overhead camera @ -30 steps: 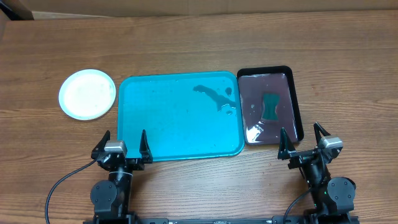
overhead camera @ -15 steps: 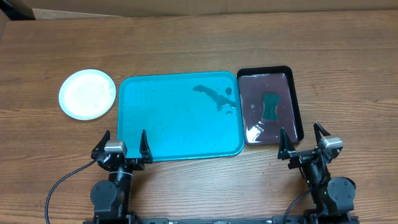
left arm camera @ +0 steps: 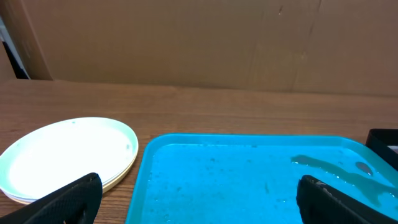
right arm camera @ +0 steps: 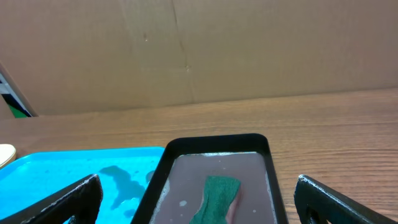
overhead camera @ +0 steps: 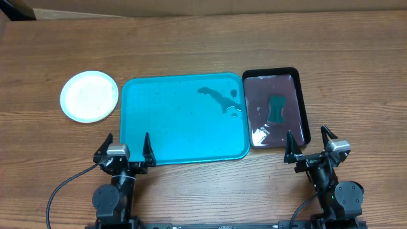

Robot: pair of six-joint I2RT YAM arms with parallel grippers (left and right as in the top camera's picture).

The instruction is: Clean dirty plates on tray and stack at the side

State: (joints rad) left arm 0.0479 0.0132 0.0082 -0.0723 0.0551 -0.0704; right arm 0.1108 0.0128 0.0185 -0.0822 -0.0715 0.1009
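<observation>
Wood-grain worktop [overhead camera: 203, 44] w/ plain cardboard [left arm camera: 186, 37] behind. Turquoise tray [overhead camera: 165, 143] sits centre, no plate on it, only a dark wet smear [overhead camera: 219, 98] toward its far right. Plates [overhead camera: 89, 95] are off the tray, on the worktop just beside its left edge and not touching it; top one is white. Left wrist view shows a second rim under the top one, so it's a stack, but I prob. can't count all three from these angles. Black tray [overhead camera: 304, 108] lies just beside the tray's right side, w/ a green sponge [overhead camera: 277, 108] in it on a wet-looking floor.

Left tool [overhead camera: 127, 137] is at the near edge, fingers wide apart, nothing between them, tips over the tray's near-left corner. Right tool [overhead camera: 306, 132] is the same: fingers spread, empty, by the black tray's near-right corner.

Judgement: job looks about finished, i.e. plates cleaned & stacked, both arms parked. To close it well, check the stack is concentric & not tipping. If a nudge is needed, come in w/ the left tool from the near side, low & slow, and grip the rim, not the face. Don't slide the pile into the tray lip. Leave the sponge where it is.
</observation>
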